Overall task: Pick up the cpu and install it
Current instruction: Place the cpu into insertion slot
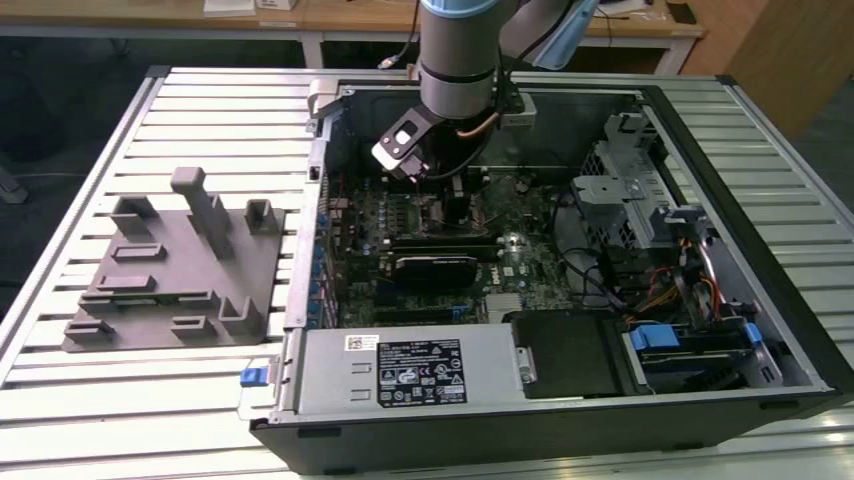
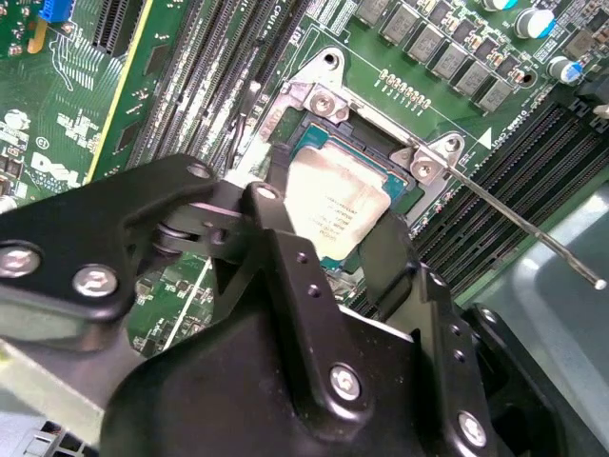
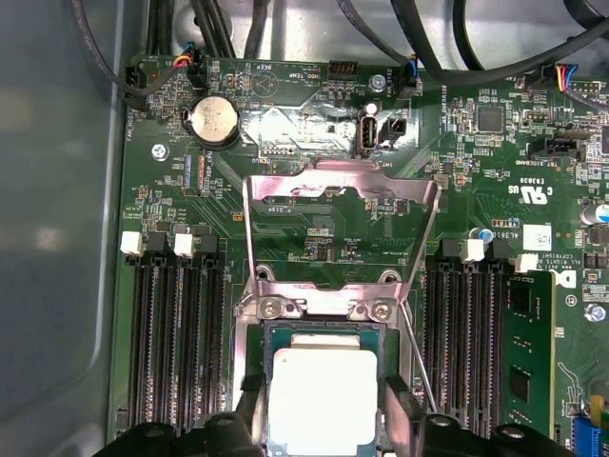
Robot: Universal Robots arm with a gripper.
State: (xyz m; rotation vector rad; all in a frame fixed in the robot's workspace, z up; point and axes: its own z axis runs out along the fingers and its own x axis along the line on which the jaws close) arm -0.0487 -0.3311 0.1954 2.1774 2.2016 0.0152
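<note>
Seen in the exterior view: thick grey-silver cylindrical arm [image 1: 461, 50] with a pale blue joint cap [image 1: 567, 35], a white-and-black camera block [image 1: 404, 143] mounted at the wrist and a thin orange cable [image 1: 478, 127] looped beside it. In the second wrist view, matte black gripper [image 2: 324, 219] of angular plates and hinged links, dotted with small round holes and studded with bright silver screws [image 2: 344, 383].

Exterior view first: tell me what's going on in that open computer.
A robot arm reaches into the open computer case. Its pincer is right over the cpu, which lies in the socket of the motherboard with the retention plate flipped open. The grey tray sits beside the case.
</note>
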